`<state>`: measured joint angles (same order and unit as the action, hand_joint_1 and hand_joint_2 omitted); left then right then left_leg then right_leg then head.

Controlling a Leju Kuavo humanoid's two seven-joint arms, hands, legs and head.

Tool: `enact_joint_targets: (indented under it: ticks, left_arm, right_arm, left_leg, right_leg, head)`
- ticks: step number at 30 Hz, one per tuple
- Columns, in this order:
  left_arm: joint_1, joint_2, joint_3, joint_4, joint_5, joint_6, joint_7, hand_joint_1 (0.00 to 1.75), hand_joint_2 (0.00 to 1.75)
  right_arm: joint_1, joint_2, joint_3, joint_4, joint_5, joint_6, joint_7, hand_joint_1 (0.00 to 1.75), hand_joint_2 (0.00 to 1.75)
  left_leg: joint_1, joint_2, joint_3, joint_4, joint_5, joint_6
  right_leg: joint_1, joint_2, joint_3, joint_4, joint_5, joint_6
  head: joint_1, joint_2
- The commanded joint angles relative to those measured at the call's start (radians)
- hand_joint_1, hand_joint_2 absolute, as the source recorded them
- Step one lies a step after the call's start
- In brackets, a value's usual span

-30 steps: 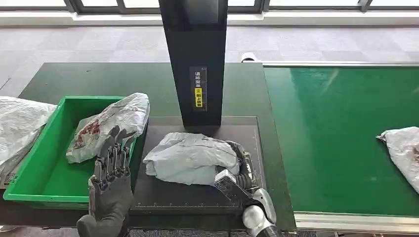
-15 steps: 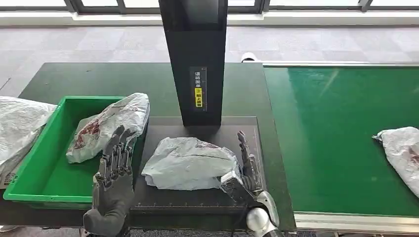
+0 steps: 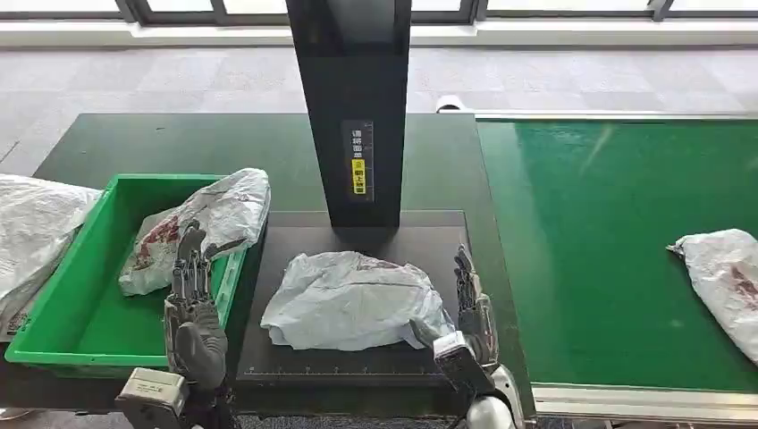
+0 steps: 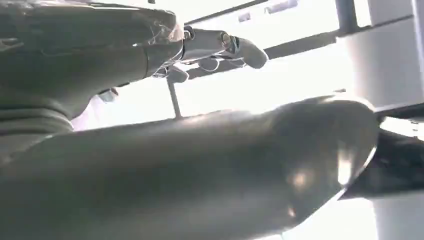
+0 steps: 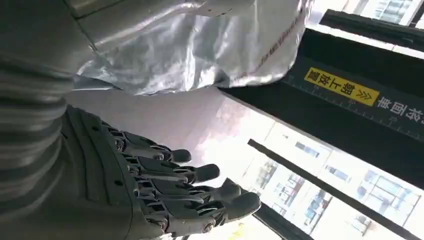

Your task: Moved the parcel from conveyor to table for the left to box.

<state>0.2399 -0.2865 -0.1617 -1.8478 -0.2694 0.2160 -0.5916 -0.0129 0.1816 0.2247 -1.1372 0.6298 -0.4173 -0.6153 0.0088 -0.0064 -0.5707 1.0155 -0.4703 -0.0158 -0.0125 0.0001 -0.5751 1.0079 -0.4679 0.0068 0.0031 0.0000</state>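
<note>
We see the parcel (image 3: 353,299) lying on the counter (image 3: 161,143); right hand (image 3: 469,313) empty beside it, left hand (image 3: 192,299) empty, boxing remains.

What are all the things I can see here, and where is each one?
Parcel on scanner plate: one, grey-white crumpled bag, middle of the dark plate, free of both hands.
Parcel in bin: one, grey-white with red marks, leaning over the bin's right wall.
Parcel on conveyor: one, grey-white with red marks, at the right edge.
Parcel at far left: one, grey-white, outside the bin.
Bin: one, green, left on the table.
Scanner plate: one, black, table centre.
Scanner column: one, black with a yellow label, behind the plate.
Conveyor: one, green, right.
Table: one, dark green.
Left hand: one, dark grey, open, by the bin's right wall.
Right hand: one, dark grey, open, right of the middle parcel.
</note>
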Motion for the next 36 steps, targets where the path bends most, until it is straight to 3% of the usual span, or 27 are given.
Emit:
enact_joint_targets:
  ticks: [1,10,12,13,16,24,27,34,36]
  left_arm:
    - [-0.045,0.017,-0.014,0.105,-0.105,0.086,0.011,0.00,0.00]
    - [-0.106,0.042,-0.040,0.278,-0.305,0.052,0.090,0.00,0.00]
    - [-0.118,0.046,-0.044,0.341,-0.445,0.163,0.122,0.00,0.00]
    - [-0.127,0.056,-0.065,0.383,-0.534,0.209,0.156,0.00,1.75]
    - [-0.161,0.082,-0.167,0.522,-0.752,0.268,0.241,0.00,1.75]
    - [-0.163,0.083,-0.177,0.526,-0.755,0.280,0.246,0.00,1.75]
    - [-0.186,0.098,-0.231,0.592,-0.889,0.258,0.341,0.00,1.75]
    - [-0.203,0.097,-0.255,0.659,-0.912,0.257,0.362,0.00,1.75]
    - [-0.246,0.100,-0.289,0.753,-1.005,0.172,0.430,0.00,1.75]
  right_arm:
    - [0.079,-0.047,-0.067,-0.150,-0.017,0.024,-0.011,0.00,1.75]
    - [0.068,-0.031,-0.077,-0.166,-0.012,0.036,-0.027,0.00,1.75]
    - [0.073,-0.040,-0.072,-0.181,-0.014,0.032,-0.031,0.00,1.75]
    - [0.074,-0.047,-0.066,-0.186,-0.023,0.034,-0.040,0.00,1.75]
    - [0.094,-0.056,-0.057,-0.230,-0.031,0.025,-0.052,0.00,1.75]
    - [0.100,-0.057,-0.055,-0.240,-0.031,0.026,-0.052,0.00,1.75]
    - [0.125,-0.064,-0.057,-0.279,-0.032,0.028,-0.052,0.00,1.75]
    - [0.150,-0.067,-0.063,-0.312,-0.032,0.033,-0.049,0.00,1.75]
    - [0.185,-0.054,-0.077,-0.361,-0.023,0.044,-0.055,0.00,1.75]
  left_leg:
    - [-0.001,-0.002,0.000,-0.001,0.001,0.001]
    - [-0.001,-0.001,0.001,-0.002,0.001,0.001]
    - [-0.001,0.000,0.001,-0.003,0.002,0.001]
    - [-0.001,-0.001,0.002,-0.004,0.002,0.001]
    - [-0.001,-0.003,0.003,-0.005,0.003,0.001]
    - [-0.001,0.000,0.001,-0.002,0.001,0.000]
    - [-0.001,0.000,0.002,-0.003,0.001,0.000]
    - [-0.001,0.001,0.002,-0.003,0.001,0.001]
    - [-0.001,0.000,0.002,-0.004,0.002,0.001]
  right_leg:
    - [0.000,-0.003,0.001,-0.001,0.000,0.000]
    - [-0.001,-0.002,0.002,-0.002,0.001,0.000]
    - [-0.001,-0.001,0.002,-0.003,0.002,-0.001]
    - [0.000,-0.001,0.002,-0.004,0.002,-0.001]
    - [-0.001,-0.003,0.004,-0.005,0.002,-0.001]
    - [-0.001,0.000,0.001,-0.002,0.002,0.000]
    - [0.000,0.000,0.002,-0.003,0.002,-0.001]
    - [-0.001,0.001,0.002,-0.003,0.002,0.000]
    - [-0.001,0.000,0.002,-0.003,0.002,0.000]
  head:
    - [0.000,0.000]
    - [0.000,0.000]
    - [0.000,0.000]
    - [0.000,0.000]
    - [0.000,0.000]
    - [0.000,0.000]
    - [0.000,0.000]
    - [0.000,0.000]
    - [0.000,0.000]
